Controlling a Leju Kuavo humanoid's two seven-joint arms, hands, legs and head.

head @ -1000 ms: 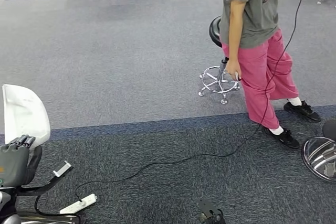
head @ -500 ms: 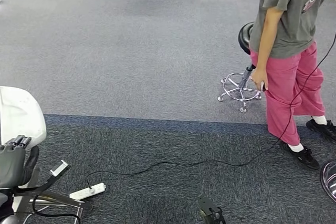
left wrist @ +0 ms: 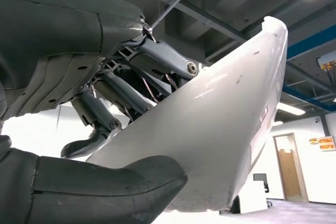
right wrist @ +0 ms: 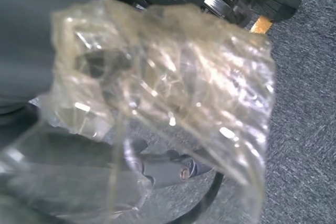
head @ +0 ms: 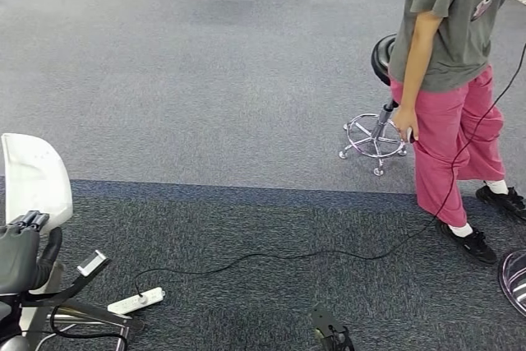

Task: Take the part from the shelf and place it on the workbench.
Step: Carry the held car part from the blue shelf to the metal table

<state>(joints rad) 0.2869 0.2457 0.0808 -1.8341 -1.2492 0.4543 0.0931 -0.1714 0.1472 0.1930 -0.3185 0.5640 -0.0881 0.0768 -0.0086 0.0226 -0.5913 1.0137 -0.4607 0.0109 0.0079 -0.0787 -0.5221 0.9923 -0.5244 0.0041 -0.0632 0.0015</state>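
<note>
Left hand (head: 19, 256) gripping white part (head: 34, 177), thumb (left wrist: 91, 190) beneath. Right hand's (right wrist: 130, 103) state unclear behind crinkled plastic. Open carpet (head: 217, 96) ahead; person (head: 453, 80) right.

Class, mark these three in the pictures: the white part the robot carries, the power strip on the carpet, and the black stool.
white part (left wrist: 222, 124), left wrist view, on its broad curved face.
power strip (head: 136, 300), head view, on its white body.
black stool (head: 380, 59), head view, on its seat edge.
</note>
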